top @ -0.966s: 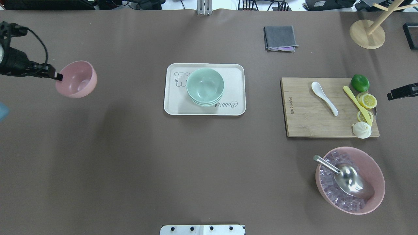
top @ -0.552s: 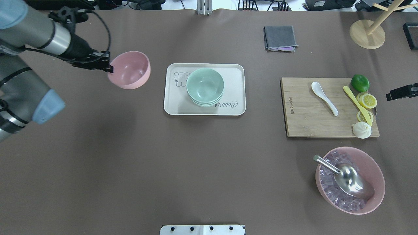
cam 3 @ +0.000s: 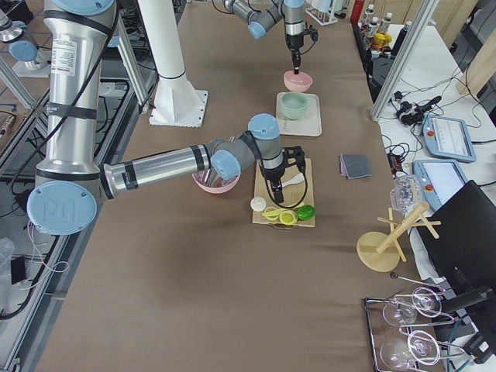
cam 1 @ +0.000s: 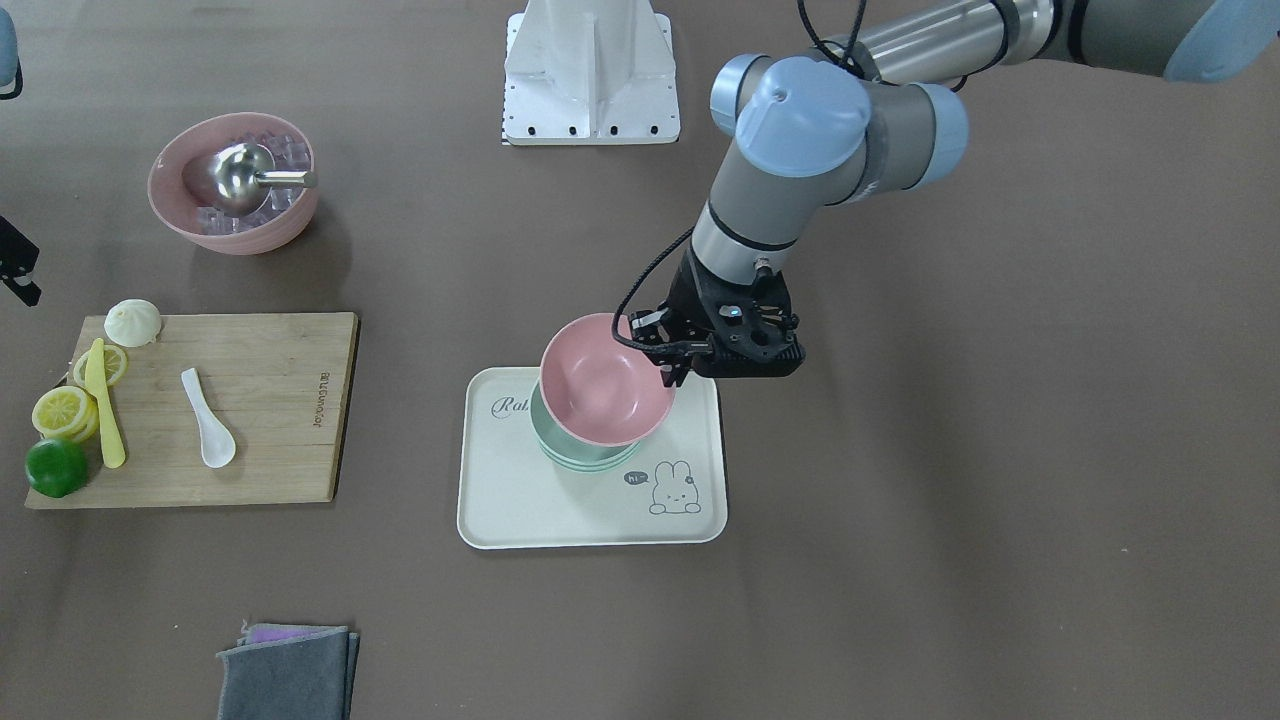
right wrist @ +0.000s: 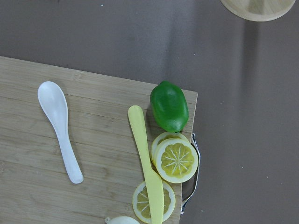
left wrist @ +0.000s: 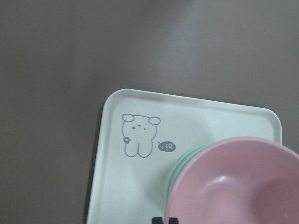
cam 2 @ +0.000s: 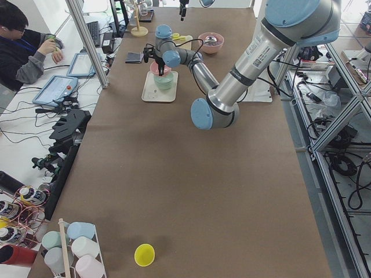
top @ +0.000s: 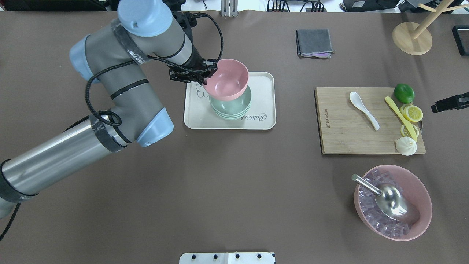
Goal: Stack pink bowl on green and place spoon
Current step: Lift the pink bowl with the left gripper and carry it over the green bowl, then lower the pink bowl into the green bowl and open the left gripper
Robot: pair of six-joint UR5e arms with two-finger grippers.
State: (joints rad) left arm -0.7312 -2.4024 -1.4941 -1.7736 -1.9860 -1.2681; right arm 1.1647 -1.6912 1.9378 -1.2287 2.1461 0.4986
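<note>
My left gripper is shut on the left rim of the small pink bowl and holds it, slightly tilted, a little above the stack of mint-green bowls on the white tray. The bowl sits off-centre over the stack, toward the tray's far left. The left wrist view shows the pink bowl over the green bowls. The white spoon lies on the wooden cutting board; it also shows in the right wrist view. My right gripper hangs at the board's right edge; its jaws do not show clearly.
On the board are a lime, lemon slices, a yellow knife and a white bun. A large pink bowl with clear cubes and a metal scoop stands front right. A grey cloth and wooden stand are at the back.
My left arm has carried the pink bowl rightward from the table's left side to above the green stack on the tray. The right gripper has barely moved.
</note>
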